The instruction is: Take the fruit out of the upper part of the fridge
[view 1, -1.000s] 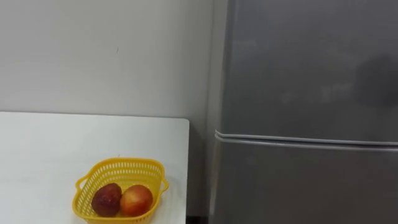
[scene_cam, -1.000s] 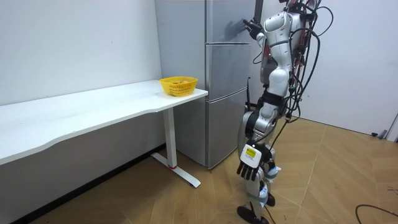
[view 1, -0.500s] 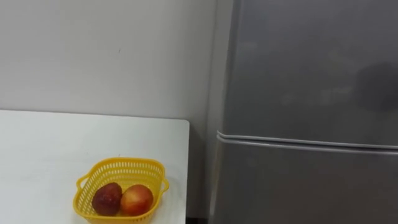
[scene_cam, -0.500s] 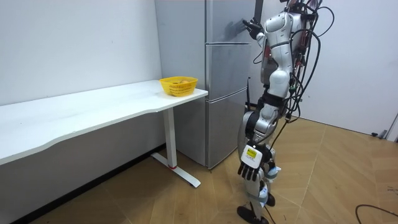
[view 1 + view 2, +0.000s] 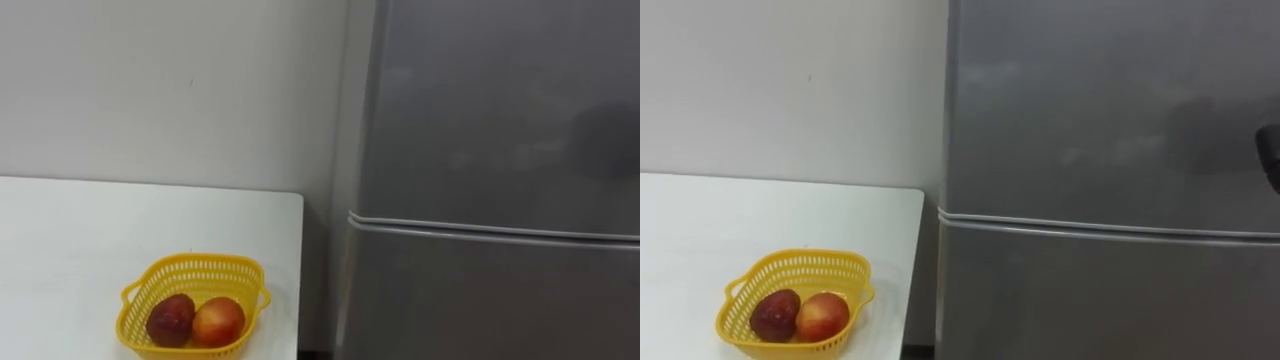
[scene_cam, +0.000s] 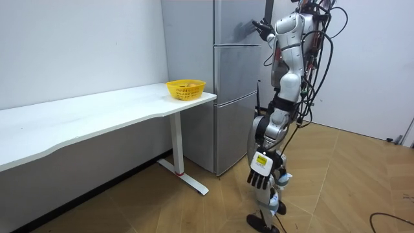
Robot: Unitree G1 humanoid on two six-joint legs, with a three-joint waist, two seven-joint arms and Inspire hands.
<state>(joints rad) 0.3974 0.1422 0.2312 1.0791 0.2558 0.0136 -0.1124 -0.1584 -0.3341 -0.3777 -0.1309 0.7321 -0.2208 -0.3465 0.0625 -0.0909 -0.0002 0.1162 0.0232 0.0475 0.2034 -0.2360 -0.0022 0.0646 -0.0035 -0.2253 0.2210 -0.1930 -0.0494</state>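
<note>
The grey fridge (image 5: 500, 100) stands straight ahead with both doors closed. A seam (image 5: 490, 228) divides the upper door from the lower one. In the room view I stand upright, close to the fridge (image 6: 226, 65) and facing it. My right hand (image 5: 1270, 155) is raised at the upper door's right edge and appears as a dark shape at the picture's border; the room view has it (image 6: 261, 27) up by the door. My left hand (image 6: 259, 169) hangs low at my side with relaxed fingers, holding nothing.
A white table (image 5: 80, 230) adjoins the fridge on my left. Near its corner sits a yellow basket (image 5: 195, 268) holding a dark red fruit (image 5: 171, 320) and a red-yellow apple (image 5: 219, 322). Wooden floor (image 6: 336, 194) lies open behind me.
</note>
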